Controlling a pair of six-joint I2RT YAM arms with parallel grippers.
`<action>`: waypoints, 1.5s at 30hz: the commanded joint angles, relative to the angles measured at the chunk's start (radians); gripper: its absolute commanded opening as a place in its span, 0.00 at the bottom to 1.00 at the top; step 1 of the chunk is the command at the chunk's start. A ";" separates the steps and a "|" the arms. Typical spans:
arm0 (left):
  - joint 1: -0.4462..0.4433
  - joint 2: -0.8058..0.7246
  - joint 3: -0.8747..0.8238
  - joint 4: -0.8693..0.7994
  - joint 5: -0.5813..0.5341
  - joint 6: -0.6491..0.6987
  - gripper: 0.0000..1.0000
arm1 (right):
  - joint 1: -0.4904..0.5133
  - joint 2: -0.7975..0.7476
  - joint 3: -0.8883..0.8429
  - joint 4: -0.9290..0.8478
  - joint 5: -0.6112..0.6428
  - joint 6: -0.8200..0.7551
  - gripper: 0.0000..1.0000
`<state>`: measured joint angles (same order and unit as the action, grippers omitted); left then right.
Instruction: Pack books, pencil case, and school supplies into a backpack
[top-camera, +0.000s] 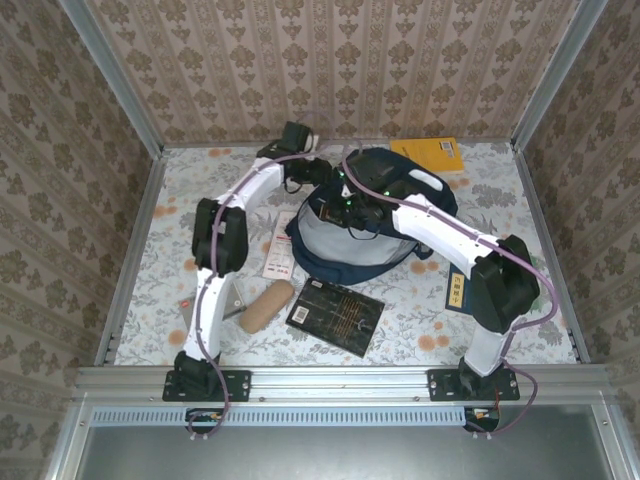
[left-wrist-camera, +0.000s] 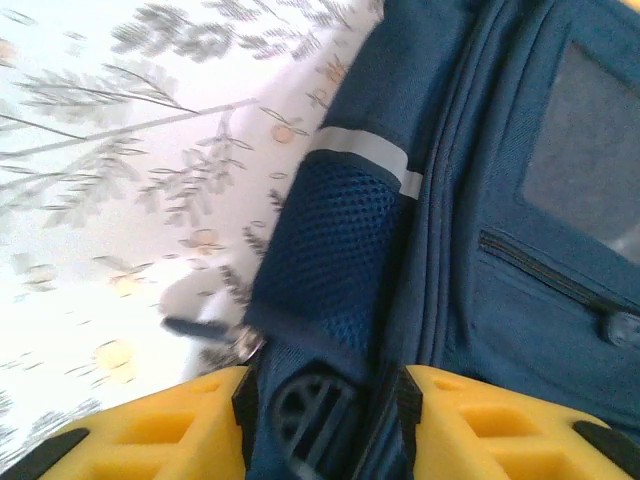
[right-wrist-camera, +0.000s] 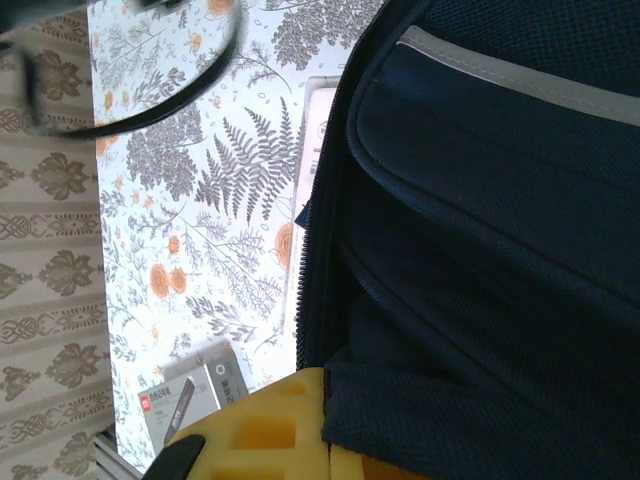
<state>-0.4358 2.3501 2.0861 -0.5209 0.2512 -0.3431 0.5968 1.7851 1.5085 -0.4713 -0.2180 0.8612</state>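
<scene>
The yellow-padded left gripper (left-wrist-camera: 325, 400) clamps the large navy-blue fabric backpack (left-wrist-camera: 520, 250) beside its mesh pocket; the right gripper (right-wrist-camera: 327, 440) is closed on a navy fold — either thin hold could slip, collapsing the mouth. From above, the tan-brown soft cylindrical pencil case (top-camera: 265, 306) and the black gold-patterned book (top-camera: 335, 316) lie outside — just in front of the bag.

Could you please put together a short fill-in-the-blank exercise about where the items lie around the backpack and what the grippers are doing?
1. The tan pencil case lies just beside the ___ book with the gold pattern.
2. In the top view, the white packet lies to the ___ of the backpack.
3. The left gripper and the right gripper both have ___ fingers, with backpack fabric between them.

Missing words: black; left; yellow.
</scene>
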 joint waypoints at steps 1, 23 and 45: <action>0.045 -0.211 -0.103 0.046 0.011 0.028 0.45 | -0.012 0.047 0.070 0.046 -0.035 -0.042 0.08; 0.048 -0.950 -1.043 0.255 -0.026 -0.267 0.74 | -0.015 -0.065 -0.044 -0.146 0.020 -0.371 0.54; -0.475 -1.376 -1.394 -0.005 -0.492 -0.835 0.71 | 0.145 -0.127 -0.496 -0.004 0.133 -0.405 0.63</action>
<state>-0.8394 1.0000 0.7204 -0.4324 -0.1280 -0.9798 0.7300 1.6882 1.0496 -0.5159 -0.1036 0.4171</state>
